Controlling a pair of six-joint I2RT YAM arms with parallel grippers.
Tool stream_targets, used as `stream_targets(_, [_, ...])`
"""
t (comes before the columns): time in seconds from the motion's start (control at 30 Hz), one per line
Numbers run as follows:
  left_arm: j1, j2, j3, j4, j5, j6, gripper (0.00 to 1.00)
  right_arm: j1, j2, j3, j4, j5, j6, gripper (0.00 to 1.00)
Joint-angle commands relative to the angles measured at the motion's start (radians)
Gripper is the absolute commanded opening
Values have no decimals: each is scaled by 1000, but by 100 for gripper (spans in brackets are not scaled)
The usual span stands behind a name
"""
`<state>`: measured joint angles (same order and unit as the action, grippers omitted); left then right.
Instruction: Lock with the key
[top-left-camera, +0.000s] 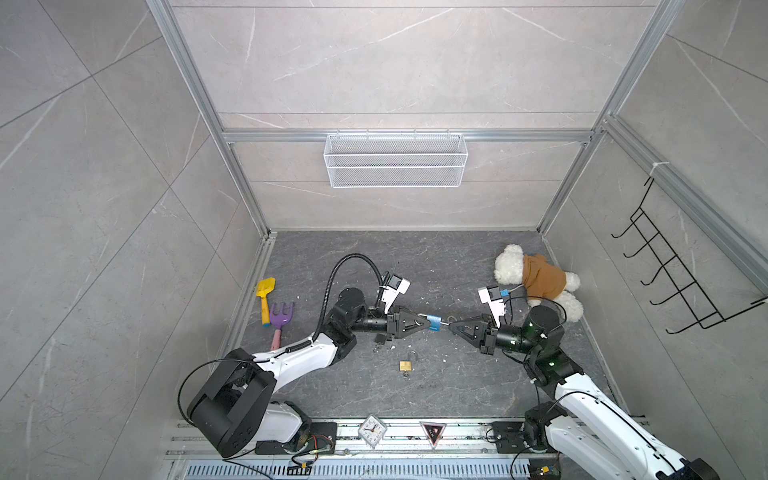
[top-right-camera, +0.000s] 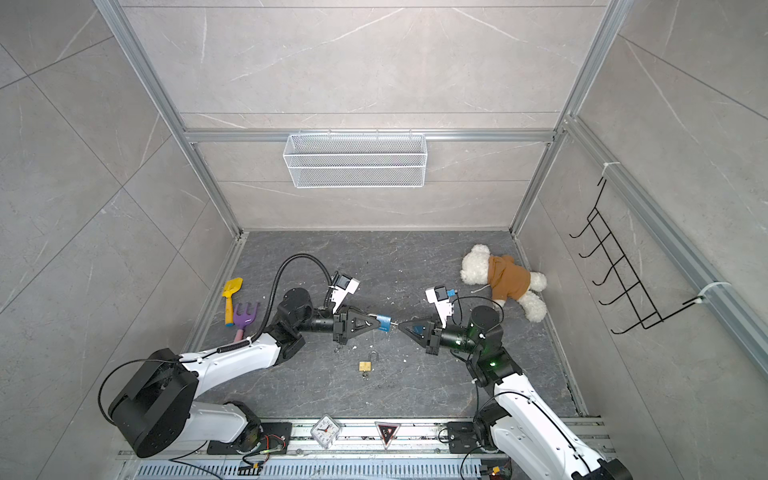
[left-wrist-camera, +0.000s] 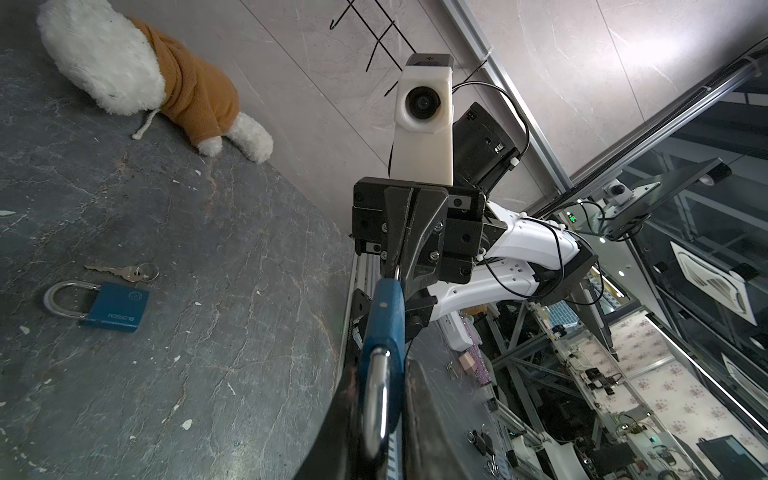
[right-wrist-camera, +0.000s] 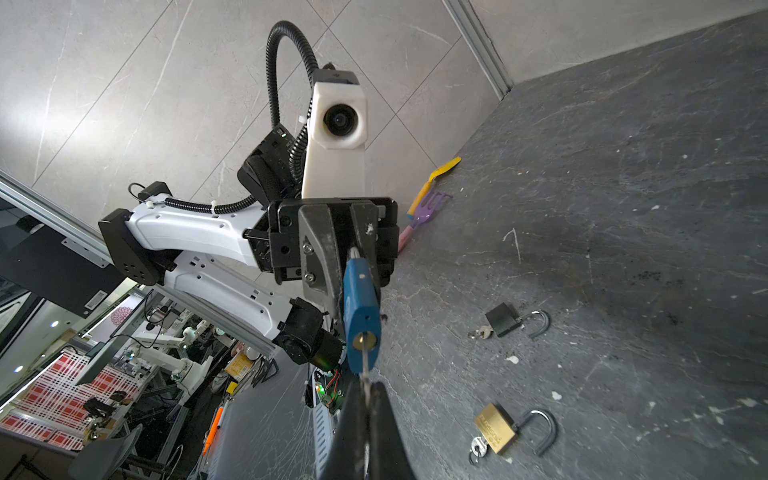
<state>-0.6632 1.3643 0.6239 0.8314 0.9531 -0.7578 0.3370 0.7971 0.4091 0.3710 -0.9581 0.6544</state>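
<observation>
Left gripper (top-left-camera: 426, 322) clamps blue padlock (top-left-camera: 435, 323); right gripper (top-left-camera: 453, 325) pinches key (right-wrist-camera: 365, 365) in its keyhole

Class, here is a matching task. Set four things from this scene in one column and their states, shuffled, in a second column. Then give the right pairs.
Things
1. left gripper
2. right gripper
3. brass padlock
4. plush bear

States
a. lies flat, shackle open
b. shut on the key
c. wears a brown top
d. shut on the blue padlock

Pairs: 1-d, 2-b, 3-a, 4-c
</observation>
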Motion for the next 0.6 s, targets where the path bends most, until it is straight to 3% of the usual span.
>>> stream_targets(0.0, [20,-40,-1,55,1,12,0,-4,-26,-10,-3,5,-18,0])
stream_targets(0.33, [23,-46,7,16,-3,34,0,-8,-64,1,-66,34,-32,0])
stream_targets(0.43, [13,-47,74,-270,-48,176,0,-10,-75,19,-149,114,-52,0])
stream_targets(0.57, [-43,-19,190,-677,-235,379,0,-10,-66,63,-308,304,-75,0])
